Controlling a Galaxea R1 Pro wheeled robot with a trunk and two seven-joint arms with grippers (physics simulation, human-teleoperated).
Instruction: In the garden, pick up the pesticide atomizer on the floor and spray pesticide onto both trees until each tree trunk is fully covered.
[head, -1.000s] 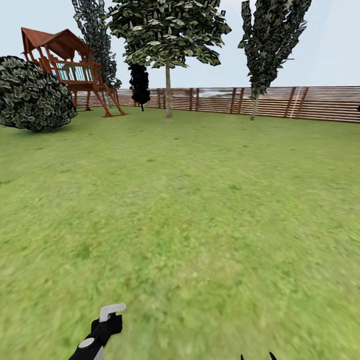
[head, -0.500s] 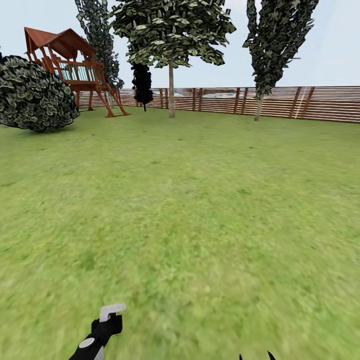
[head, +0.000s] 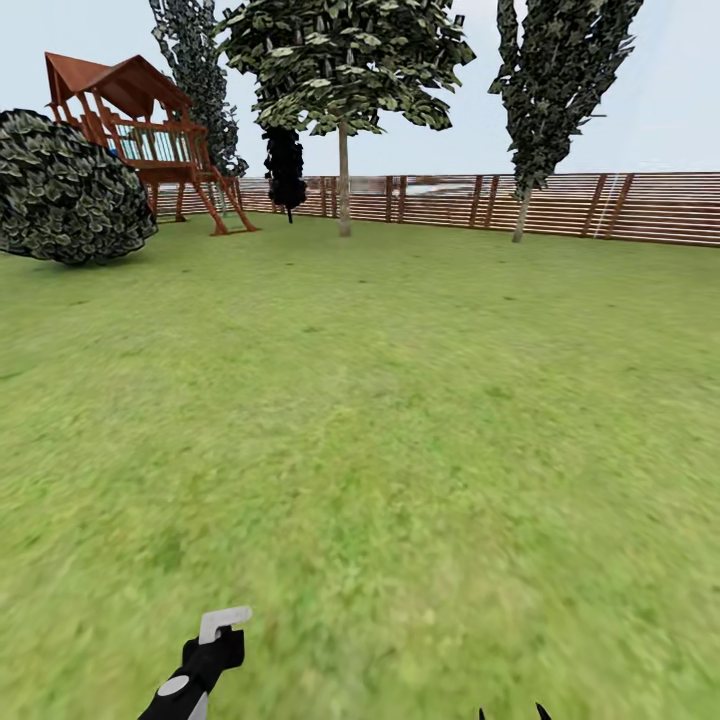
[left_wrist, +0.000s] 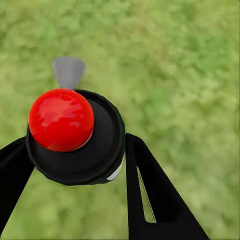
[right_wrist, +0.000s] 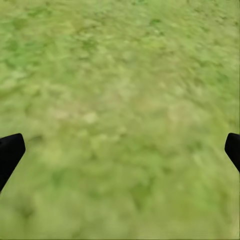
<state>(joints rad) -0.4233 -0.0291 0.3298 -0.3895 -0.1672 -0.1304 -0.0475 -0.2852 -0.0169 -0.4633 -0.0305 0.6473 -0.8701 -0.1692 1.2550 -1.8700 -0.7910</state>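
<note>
Wide green lawn (head: 400, 400), open ground from the robot out to the far fence.

Left tool (left_wrist: 75, 155): its two dark fingers (left_wrist: 155, 195) sit tight on either side of the pesticide atomizer (left_wrist: 75, 145), clamped on its round black body. Red ball (left_wrist: 61, 119) on top of the atomizer; grey nozzle (left_wrist: 68, 71) points away over the grass. In the head view the atomizer (head: 212, 650) shows low at the left, dark body with a white spout, held above the lawn.

Right tool (right_wrist: 120, 147): finger tips (right_wrist: 10, 152) at opposite edges of the wrist view, spread wide apart, nothing between them but blurred grass. In the head view two dark tips (head: 512, 713) poke up at the lower edge.

Far side:
- brown slatted fence (head: 560, 205) across the back.
- broad-crowned tree (head: 343, 70), thin pale trunk (head: 344, 180), just before the fence.
- narrow tree (head: 555, 80) to its right, trunk (head: 521, 212) slightly tilted, near the fence.
- slim dark conifer (head: 190, 70) behind a red-brown wooden play tower (head: 140, 125).
- small black shrub (head: 284, 165) between play tower and broad tree.
- big round bush (head: 65, 190) at far left, touching the lawn, beside the play tower.

Both trees well apart from the robot; only bare grass lies between it and them.
</note>
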